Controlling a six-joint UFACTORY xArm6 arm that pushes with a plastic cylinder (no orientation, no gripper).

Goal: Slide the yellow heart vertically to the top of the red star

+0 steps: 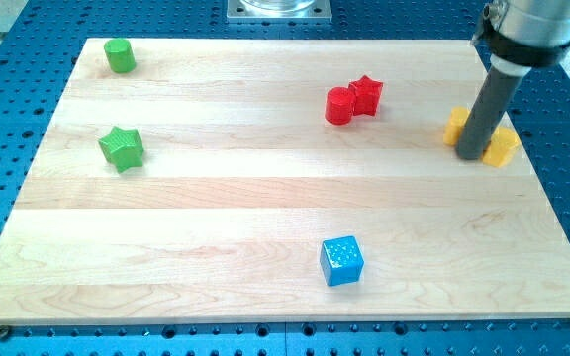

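Observation:
The red star point(367, 94) lies right of the board's centre near the view's top, touching a red cylinder point(338, 106) on its left. Two yellow blocks sit at the right side: one point(456, 127) left of the rod and one point(503, 145) right of it, both partly hidden, so I cannot tell which is the heart. My tip point(473, 156) stands between these two yellow blocks, touching or nearly touching both.
A green cylinder point(120, 55) sits at the top left corner. A green star point(122, 148) lies at the left. A blue cube point(341, 261) sits near the bottom centre. The wooden board point(265, 208) ends close to the right of the yellow blocks.

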